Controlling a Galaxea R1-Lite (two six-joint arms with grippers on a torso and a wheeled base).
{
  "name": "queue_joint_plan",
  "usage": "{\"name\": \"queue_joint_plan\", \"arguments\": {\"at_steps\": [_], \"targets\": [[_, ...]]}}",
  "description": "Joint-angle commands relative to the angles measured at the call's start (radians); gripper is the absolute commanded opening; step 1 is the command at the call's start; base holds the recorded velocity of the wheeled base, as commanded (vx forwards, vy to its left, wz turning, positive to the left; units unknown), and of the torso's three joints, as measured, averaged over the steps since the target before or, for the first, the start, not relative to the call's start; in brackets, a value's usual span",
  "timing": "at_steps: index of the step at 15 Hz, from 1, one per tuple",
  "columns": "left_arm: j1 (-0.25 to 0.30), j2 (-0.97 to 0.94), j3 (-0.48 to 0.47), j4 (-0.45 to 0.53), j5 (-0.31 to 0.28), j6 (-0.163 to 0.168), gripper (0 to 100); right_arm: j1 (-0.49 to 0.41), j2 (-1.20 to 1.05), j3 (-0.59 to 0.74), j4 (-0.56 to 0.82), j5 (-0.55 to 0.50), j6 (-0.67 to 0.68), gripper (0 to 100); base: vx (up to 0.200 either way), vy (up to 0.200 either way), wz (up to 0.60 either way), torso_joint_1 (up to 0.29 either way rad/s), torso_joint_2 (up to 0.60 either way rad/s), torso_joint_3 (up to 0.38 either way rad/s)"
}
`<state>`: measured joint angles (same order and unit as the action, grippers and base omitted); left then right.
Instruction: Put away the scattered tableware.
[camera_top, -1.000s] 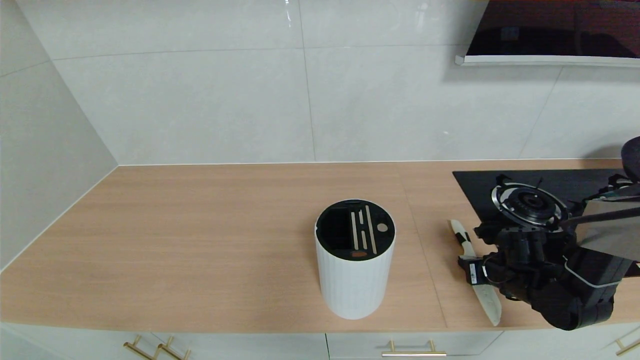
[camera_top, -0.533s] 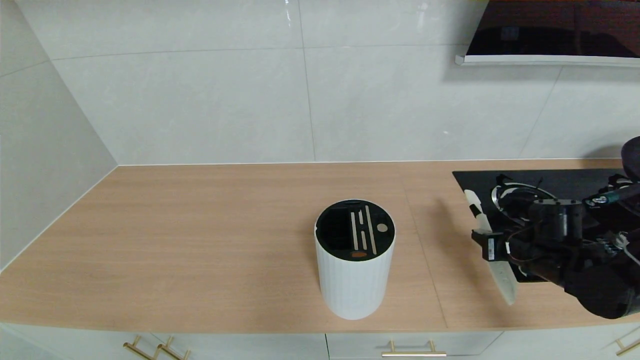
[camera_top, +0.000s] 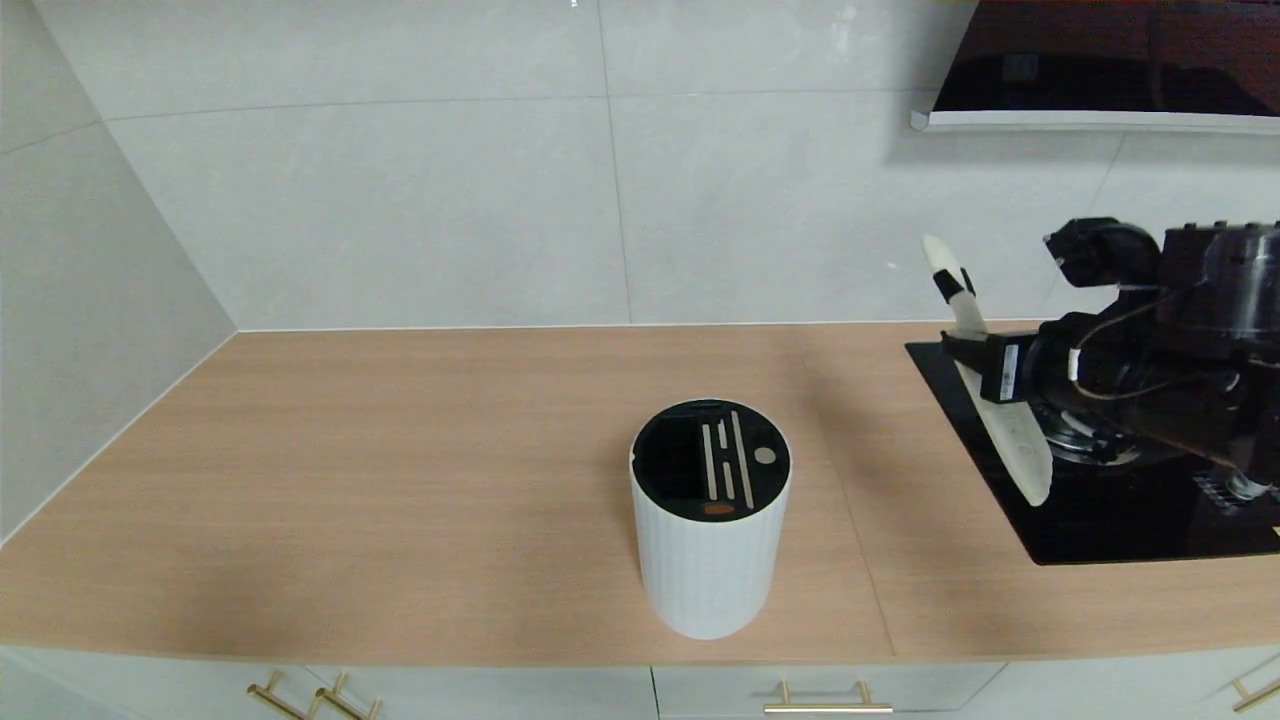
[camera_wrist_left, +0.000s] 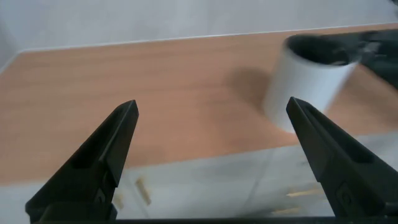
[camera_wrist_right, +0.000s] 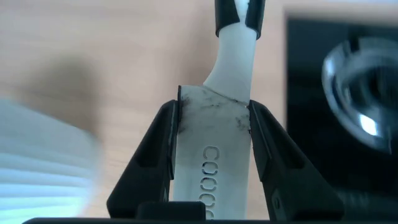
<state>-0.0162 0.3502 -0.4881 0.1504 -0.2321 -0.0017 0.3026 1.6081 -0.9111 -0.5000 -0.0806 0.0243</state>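
Furthest left, the left gripper (camera_wrist_left: 211, 106) spread wide with nothing in it, hanging above the near edge of the countertop (camera_top: 400, 480). Near the middle, standing upright, a white ribbed knife holder (camera_top: 710, 560) with a black slotted top, apparently holding nothing yet. To the right, well apart from the holder, the white knife (camera_top: 1005, 430) pinched across the blade by the right gripper (camera_top: 985, 365), jaws a little under half open on it, handle tilted up and far, tip pointing down and near, carried in the air over the left edge of the black hob (camera_top: 1100, 530). Judged from this: pickup done, storing not yet done; left to do, carrying the knife leftward over the holder, turning the tip straight down, lining the blade up with one of the narrow slots and lowering it in. No other loose tableware to be seen on the surface. Pale wood-grain counter, large light grey wall tiles (camera_top: 400, 200) behind, brass cabinet handles (camera_top: 825, 705) along the near edge, a dark range hood (camera_top: 1100, 70) at top right.
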Motion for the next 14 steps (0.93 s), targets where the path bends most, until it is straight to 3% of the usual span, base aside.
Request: {"name": "queue_joint_plan", "arguments": {"at_steps": [1, 3, 5, 6, 7, 8, 9, 10, 14], "targets": [[-0.022, 0.506, -0.239, -0.038, -0.122, -0.008, 100, 0.075, -0.100, -0.088, 0.054, -0.002, 0.000, 0, 0.000, 0.000, 0.00, 0.000, 0.00, 0.000], [-0.130, 0.808, -0.314, -0.246, -0.119, -0.073, 100, 0.185, -0.148, -0.086, 0.072, -0.045, 0.020, 0, 0.000, 0.000, 0.00, 0.000, 0.00, 0.000], [-0.237, 0.966, -0.339, -0.428, -0.082, -0.119, 100, 0.280, -0.171, -0.045, 0.072, -0.091, 0.086, 0, 0.000, 0.000, 0.00, 0.000, 0.00, 0.000], [-0.315, 1.029, -0.339, -0.511, -0.053, -0.216, 100, 0.333, -0.172, -0.035, 0.072, -0.100, 0.092, 0, 0.000, 0.000, 0.00, 0.000, 0.00, 0.000], [-0.393, 1.061, -0.331, -0.563, -0.046, -0.350, 100, 0.394, -0.169, -0.031, 0.074, -0.102, 0.100, 0, 0.000, 0.000, 0.00, 0.000, 0.00, 0.000], [-0.469, 1.112, -0.333, -0.640, -0.056, -0.551, 100, 0.441, -0.152, -0.023, 0.074, -0.128, 0.112, 0, 0.000, 0.000, 0.00, 0.000, 0.00, 0.000], [-0.510, 1.164, -0.334, -0.716, -0.055, -0.643, 100, 0.472, -0.137, -0.017, 0.074, -0.149, 0.120, 0, 0.000, 0.000, 0.00, 0.000, 0.00, 0.000], [-0.541, 1.224, -0.323, -0.801, -0.050, -0.672, 100, 0.507, -0.122, -0.014, 0.074, -0.156, 0.126, 0, 0.000, 0.000, 0.00, 0.000, 0.00, 0.000], [-0.582, 1.319, -0.254, -1.060, -0.039, -0.695, 100, 0.569, -0.080, 0.017, 0.069, -0.163, 0.126, 0, 0.000, 0.000, 0.00, 0.000, 0.00, 0.000]]}}
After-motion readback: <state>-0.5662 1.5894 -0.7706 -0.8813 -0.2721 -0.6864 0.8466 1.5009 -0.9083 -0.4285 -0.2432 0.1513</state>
